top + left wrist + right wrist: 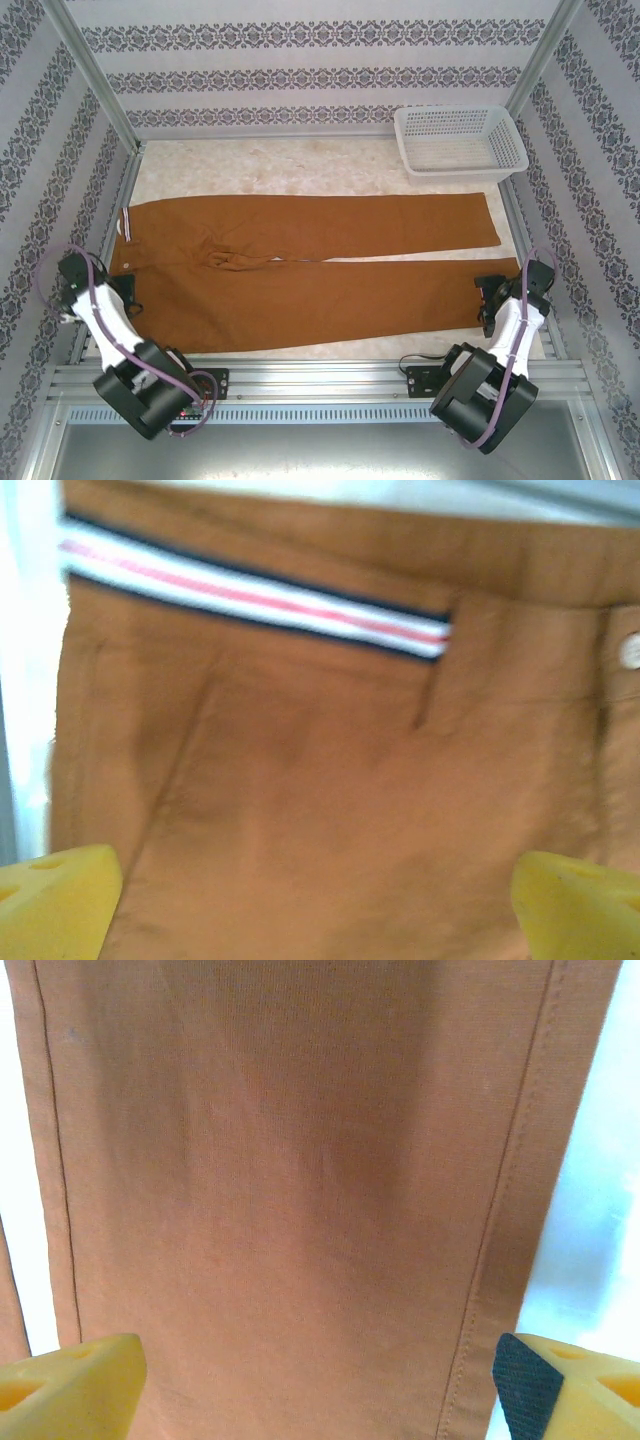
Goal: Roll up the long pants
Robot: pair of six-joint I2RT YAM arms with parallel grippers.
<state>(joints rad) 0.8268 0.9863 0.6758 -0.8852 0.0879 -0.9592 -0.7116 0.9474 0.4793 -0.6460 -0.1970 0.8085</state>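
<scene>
At the bottom of the overhead frame the two arms reach up from the rail. The left gripper (125, 296) sits at the lower left, over the waist end of the long pants (310, 265). Its own camera shows its jaws standing wide apart, a yellow fingertip (55, 900) in each bottom corner, with nothing clamped between them. Above them lies brown cloth with a white, pink and navy striped band (250, 595) and a pale button (630, 650) at the right edge; this view is blurred.

The right gripper (490, 300) is at the lower right, at the cuff end of the nearer leg. Its jaws are also spread, over a stitched leg, with the pale worktop (600, 1160) showing alongside.

The pants lie flat across the middle of the worktop, waist at the left, both legs running right, side by side.

Farther back, in the upper right, stands a white basket (460, 140), apart from the cloth.
</scene>
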